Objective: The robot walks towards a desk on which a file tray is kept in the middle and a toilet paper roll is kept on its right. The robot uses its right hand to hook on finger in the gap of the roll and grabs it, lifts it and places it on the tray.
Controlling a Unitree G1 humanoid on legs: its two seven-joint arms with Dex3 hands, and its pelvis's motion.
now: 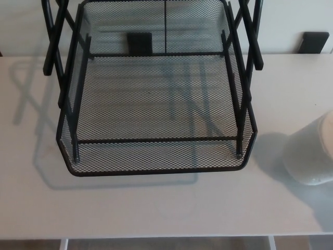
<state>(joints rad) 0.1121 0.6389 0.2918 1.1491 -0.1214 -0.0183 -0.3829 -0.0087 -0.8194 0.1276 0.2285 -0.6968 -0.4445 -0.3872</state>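
Observation:
A black wire-mesh file tray (156, 169) stands in the middle of the white desk (156, 208), its open front facing me and its tiers held by crossed black side bars. Nothing lies in the lower tier. The white toilet paper roll (312, 153) stands upright on the desk to the tray's right, cut off by the picture's right edge; its hole is not visible. Neither of my hands shows in the head view.
The desk's front edge (166, 237) runs along the bottom of the picture, with floor below it. Two dark brackets (139, 41) (315, 41) sit on the wall behind the desk. The tray casts a shadow on the desk to its left.

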